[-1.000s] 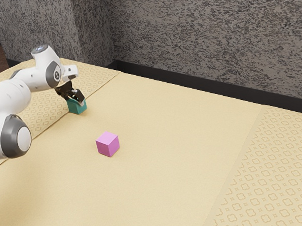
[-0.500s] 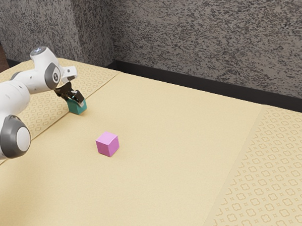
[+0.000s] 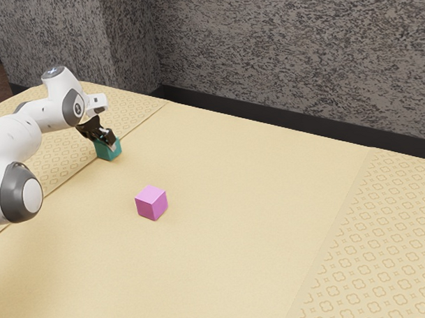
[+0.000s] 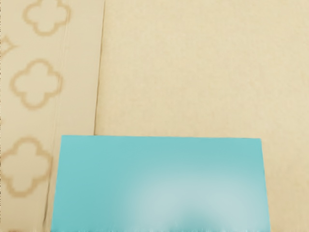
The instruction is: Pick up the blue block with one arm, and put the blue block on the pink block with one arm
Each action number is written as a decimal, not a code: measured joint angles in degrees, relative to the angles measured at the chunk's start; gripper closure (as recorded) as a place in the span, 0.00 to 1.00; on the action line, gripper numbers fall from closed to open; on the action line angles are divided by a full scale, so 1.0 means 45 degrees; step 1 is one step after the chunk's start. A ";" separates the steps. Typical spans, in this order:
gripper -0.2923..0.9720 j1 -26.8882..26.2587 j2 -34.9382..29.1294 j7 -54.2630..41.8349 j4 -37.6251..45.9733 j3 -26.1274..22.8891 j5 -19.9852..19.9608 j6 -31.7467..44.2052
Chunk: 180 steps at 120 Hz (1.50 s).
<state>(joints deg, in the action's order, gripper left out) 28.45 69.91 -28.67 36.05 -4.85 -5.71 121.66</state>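
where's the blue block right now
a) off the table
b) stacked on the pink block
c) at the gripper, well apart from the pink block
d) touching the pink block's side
c: the blue block sits right under the gripper near the exterior view's left, while the pink block stands alone further out on the table, with bare cloth between the two.

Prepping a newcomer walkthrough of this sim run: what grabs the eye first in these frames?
First, the white arm coming in from the exterior view's left, with its black gripper down on the blue block, which renders teal. The block sits by the seam of the patterned cloth strip. Next, the pink block on the plain tan table, nearer the camera, untouched.
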 joint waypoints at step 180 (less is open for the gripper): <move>0.48 0.0016 -1.3122 0.0245 1.8514 -0.2578 -0.0859 0.6859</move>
<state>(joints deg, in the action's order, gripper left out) 28.52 10.86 -27.56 119.36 -16.45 -9.58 152.52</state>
